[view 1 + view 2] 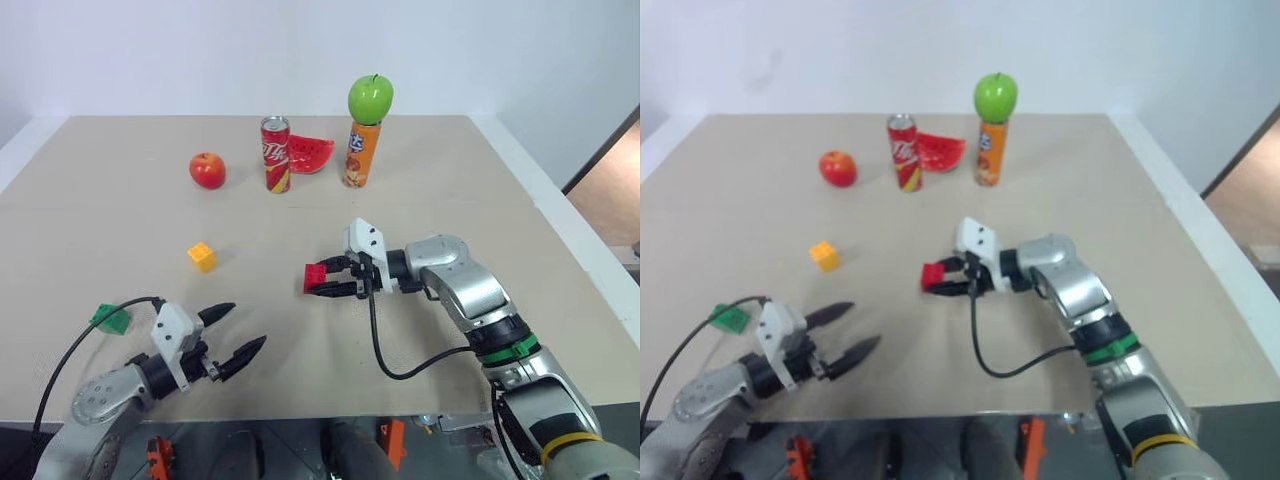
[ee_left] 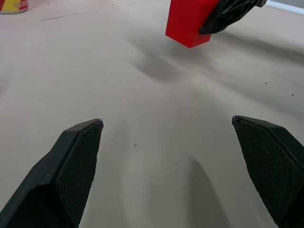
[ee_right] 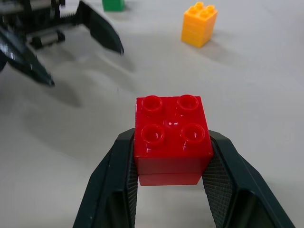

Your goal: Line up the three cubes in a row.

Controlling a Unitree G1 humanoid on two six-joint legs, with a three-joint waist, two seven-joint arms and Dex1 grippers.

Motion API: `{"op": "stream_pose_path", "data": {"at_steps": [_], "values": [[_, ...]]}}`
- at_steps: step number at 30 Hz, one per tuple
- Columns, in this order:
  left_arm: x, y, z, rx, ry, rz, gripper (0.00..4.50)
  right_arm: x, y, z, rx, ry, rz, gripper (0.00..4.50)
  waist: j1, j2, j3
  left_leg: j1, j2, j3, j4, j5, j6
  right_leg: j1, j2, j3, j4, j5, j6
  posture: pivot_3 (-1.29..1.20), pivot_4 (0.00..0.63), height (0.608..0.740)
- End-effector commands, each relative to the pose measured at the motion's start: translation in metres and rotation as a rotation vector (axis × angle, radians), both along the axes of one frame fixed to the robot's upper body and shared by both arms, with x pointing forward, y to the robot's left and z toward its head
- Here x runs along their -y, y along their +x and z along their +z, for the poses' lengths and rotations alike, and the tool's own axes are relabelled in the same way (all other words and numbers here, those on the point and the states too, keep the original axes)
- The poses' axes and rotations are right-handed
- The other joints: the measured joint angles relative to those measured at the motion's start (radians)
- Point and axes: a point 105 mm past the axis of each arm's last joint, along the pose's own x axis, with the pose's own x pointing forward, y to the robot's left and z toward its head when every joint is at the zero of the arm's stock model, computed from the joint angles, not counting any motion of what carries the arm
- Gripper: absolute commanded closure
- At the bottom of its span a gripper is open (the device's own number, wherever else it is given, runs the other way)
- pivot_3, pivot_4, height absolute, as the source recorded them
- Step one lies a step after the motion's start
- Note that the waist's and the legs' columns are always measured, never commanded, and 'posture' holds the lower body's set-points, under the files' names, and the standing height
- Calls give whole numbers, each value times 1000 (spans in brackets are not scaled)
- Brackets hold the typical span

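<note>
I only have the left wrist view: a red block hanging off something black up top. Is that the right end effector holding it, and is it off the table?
Observer: Yes. The right end effector is shut on the red cube, studs up, and the cube's shadow lies apart from it, so it looks lifted.
Operator: Where are the other two cubes?
Observer: The yellow-orange cube sits on the table to the robot's left of the red one.
Operator: And green?
Observer: The green cube lies near the table's front edge, just outside the left end effector, which is open and holds nothing.
</note>
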Motion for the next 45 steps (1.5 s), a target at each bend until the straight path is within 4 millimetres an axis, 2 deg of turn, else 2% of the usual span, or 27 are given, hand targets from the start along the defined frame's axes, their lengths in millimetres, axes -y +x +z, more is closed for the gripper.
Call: {"op": "stream_pose_path", "data": {"at_steps": [1, 13, 25, 28, 33, 39, 41, 45], "values": [[1, -3, 11, 47, 1, -26, 0, -3, 1, 6, 24, -6, 48, 2659, 0, 0, 0, 0, 0, 0, 0, 0, 0, 0, 0, 0, 0, 0, 0, 0, 150, 740], [5, -3, 12, 46, -4, -43, 0, -4, 5, -14, -17, -40, 91, 2659, 0, 0, 0, 0, 0, 0, 0, 0, 0, 0, 0, 0, 0, 0, 0, 0, 150, 740], [10, -2, 13, 52, -7, -49, 0, -6, 10, -21, -61, -4, 61, 2659, -1, 0, 0, 1, 1, 0, 0, 0, 0, 0, 1, 0, 0, 1, -1, 0, 150, 740], [11, -2, 13, 52, -7, -49, 0, -5, 8, -18, -73, 10, 71, 1938, -1, 0, 0, 1, 2, 0, 0, 0, 0, 0, 1, 0, 0, 1, -2, 0, 150, 740], [11, -1, 13, 57, -9, -44, 0, -7, 1, -9, -67, 49, 92, 100, -1, 0, 0, 1, 2, 0, 0, 0, 0, 0, 1, 0, 1, 1, -2, 0, 150, 740], [4, 1, 18, 80, -17, 20, 0, -6, -10, 11, -48, 125, 116, 38, 0, 0, 0, 1, 1, 0, 0, 0, 0, 0, 1, 0, 0, 1, -2, 0, 150, 740], [-5, 5, 26, 114, -22, 100, 0, -4, -12, 21, -36, 154, 110, 38, -1, 0, 0, 1, 1, 0, 0, 0, 0, 0, 1, 0, 0, 1, -2, 0, 150, 740], [-38, 16, 49, 204, -76, 395, 0, -10, -24, 46, 5, 229, 119, 38, -1, 0, 0, 1, 2, 0, 0, 0, 0, 0, 1, 0, 1, 1, -1, 0, 150, 740]]}}
